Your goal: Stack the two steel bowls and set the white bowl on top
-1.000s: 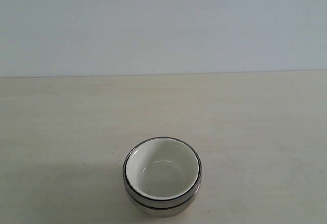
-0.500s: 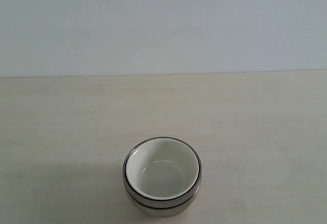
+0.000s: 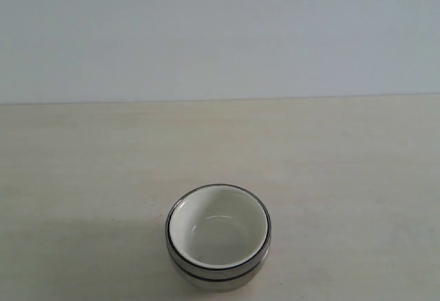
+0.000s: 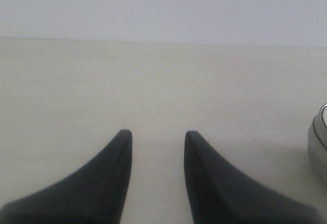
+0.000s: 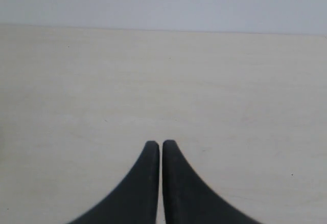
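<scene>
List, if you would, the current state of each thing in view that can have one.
white bowl: upright, empty, nested on top of the stack.
steel bowls: upright, stacked one in the other, holding the white bowl.
left pincer: open, holding nothing, clear of the stack.
right pincer: shut, holding nothing.
</scene>
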